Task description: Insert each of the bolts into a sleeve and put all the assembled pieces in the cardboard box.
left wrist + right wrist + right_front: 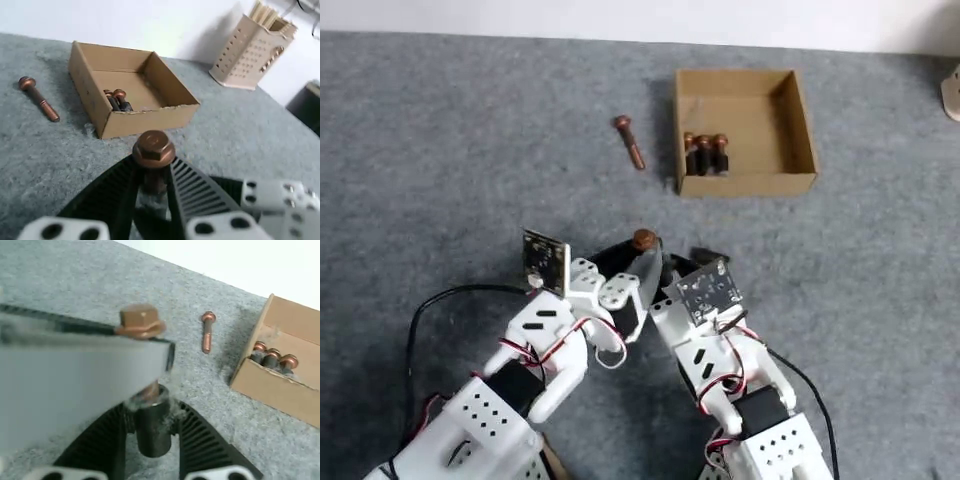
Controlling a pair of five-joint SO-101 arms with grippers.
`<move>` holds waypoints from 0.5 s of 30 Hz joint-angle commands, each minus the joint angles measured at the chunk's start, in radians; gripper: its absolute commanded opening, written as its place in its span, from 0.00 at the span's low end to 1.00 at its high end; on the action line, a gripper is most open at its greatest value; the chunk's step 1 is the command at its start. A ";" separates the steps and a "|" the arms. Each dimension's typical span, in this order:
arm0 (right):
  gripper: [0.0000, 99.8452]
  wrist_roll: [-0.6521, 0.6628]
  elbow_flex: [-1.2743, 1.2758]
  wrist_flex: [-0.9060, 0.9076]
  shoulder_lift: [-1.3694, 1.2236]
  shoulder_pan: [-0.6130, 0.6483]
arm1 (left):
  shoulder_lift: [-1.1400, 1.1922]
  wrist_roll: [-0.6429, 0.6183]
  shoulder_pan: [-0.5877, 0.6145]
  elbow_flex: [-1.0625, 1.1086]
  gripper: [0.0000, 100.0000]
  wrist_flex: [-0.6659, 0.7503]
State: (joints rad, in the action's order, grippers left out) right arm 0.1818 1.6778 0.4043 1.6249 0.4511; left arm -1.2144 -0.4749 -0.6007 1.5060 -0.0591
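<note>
My left gripper [153, 176] is shut on a copper bolt [153, 148], head up, near the table's middle [643, 240]. Right beneath it, my right gripper [152, 426] is shut on a dark sleeve [153, 432]. The bolt's shank [150, 392] enters the sleeve's top. The left gripper's finger [85, 365] crosses in front of the bolt's shank, just below the head [141, 322]. A second bolt [630, 142] lies loose on the carpet, left of the cardboard box [798, 110]. Three assembled pieces [705, 152] lie against the box's front-left corner.
Grey carpet covers the table. A perforated beige holder [252, 50] with sticks stands beyond the box, at the far right edge [951, 92]. Open carpet lies between the grippers and the box.
</note>
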 commanded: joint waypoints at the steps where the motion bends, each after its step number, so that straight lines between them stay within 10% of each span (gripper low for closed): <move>1: 0.01 0.003 0.110 -0.007 0.030 -0.045 | -0.016 0.034 -0.031 -0.010 0.22 -0.048; 8: 0.01 0.002 0.110 -0.001 0.027 -0.110 | -0.024 0.034 -0.027 -0.067 0.57 -0.241; 15: 0.01 0.002 -0.048 0.170 -0.024 -0.216 | -0.022 0.034 0.166 -0.120 0.59 -0.345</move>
State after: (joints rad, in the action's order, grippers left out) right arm 0.1803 1.6763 0.4810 1.6264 0.2700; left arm -1.2283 -0.4503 -0.5102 1.4369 -0.3905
